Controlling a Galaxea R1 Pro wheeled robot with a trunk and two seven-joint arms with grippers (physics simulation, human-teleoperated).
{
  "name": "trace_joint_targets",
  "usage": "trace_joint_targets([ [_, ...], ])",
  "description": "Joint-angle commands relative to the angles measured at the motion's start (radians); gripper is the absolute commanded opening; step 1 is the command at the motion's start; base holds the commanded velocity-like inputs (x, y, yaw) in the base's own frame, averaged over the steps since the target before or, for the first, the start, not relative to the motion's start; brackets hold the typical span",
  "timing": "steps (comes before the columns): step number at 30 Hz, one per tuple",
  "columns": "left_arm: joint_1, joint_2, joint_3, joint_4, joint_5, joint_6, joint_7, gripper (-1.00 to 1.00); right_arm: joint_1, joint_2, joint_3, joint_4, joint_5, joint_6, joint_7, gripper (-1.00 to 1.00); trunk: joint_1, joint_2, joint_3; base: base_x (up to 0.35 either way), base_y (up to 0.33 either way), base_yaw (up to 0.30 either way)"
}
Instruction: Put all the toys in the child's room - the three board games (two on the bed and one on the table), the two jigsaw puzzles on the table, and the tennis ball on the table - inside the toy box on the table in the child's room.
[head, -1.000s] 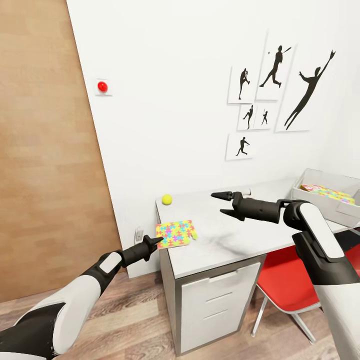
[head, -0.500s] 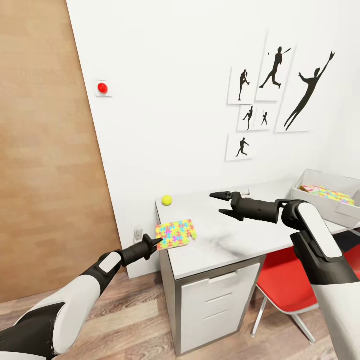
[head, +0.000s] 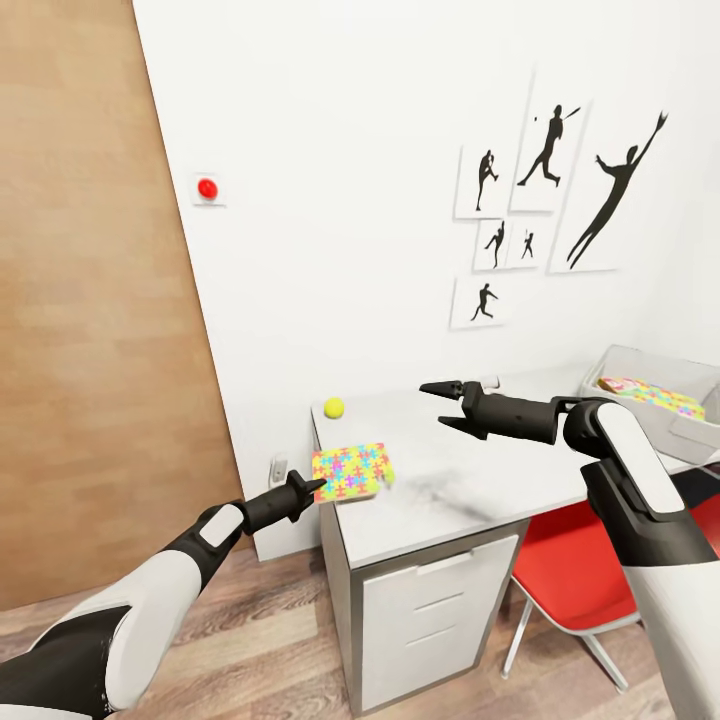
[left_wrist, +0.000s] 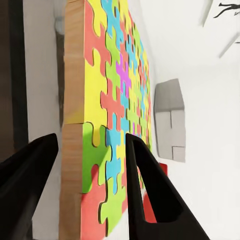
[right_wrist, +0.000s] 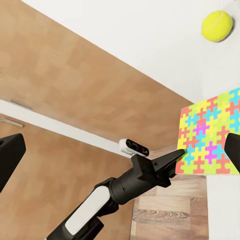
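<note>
A jigsaw puzzle (head: 349, 471) is held just above the left end of the table (head: 470, 490), its near edge past the rim. My left gripper (head: 314, 487) is closed on that edge, one finger on each side; the left wrist view shows its fingers (left_wrist: 150, 185) straddling the puzzle (left_wrist: 107, 100). The tennis ball (head: 334, 407) rests behind it near the wall. My right gripper (head: 443, 404) hovers open above the table's middle, holding nothing. Its wrist view looks over the ball (right_wrist: 217, 26), the puzzle (right_wrist: 210, 135) and the left gripper (right_wrist: 175, 157). The toy box (head: 625, 372) stands at the right with a colourful flat piece inside.
White drawers (head: 440, 610) sit under the table's left end, and a red chair (head: 575, 570) is tucked in to their right. A wooden door (head: 90, 300) fills the left. The wall carries a red button (head: 207, 188), a socket (head: 277, 468) and silhouette posters (head: 545, 150).
The whole picture has shifted slightly, so the camera moved. Both grippers, the puzzle and the ball keep about the same places.
</note>
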Motion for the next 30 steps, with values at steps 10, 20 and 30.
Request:
trace_joint_targets([
  [10, -0.001, -0.001, 0.006, -0.002, -0.005, 0.010, -0.032, -1.00, -0.003, -0.001, 0.001, 0.009, -0.010, 0.000, -0.010, 1.00, -0.038, 0.070, 0.030, 0.000, 0.000, 0.000],
  [20, -0.002, 0.003, 0.000, -0.009, -0.008, 0.068, -0.042, -1.00, -0.001, -0.001, -0.004, 0.008, -0.013, 0.000, -0.009, 1.00, -0.077, 0.140, 0.062, 0.000, 0.000, 0.000],
  [30, -0.003, 0.013, -0.002, -0.058, -0.009, 0.189, -0.044, -1.00, -0.001, -0.001, -0.007, 0.008, -0.001, -0.002, -0.010, 1.00, -0.115, 0.210, 0.093, 0.000, 0.000, 0.000],
])
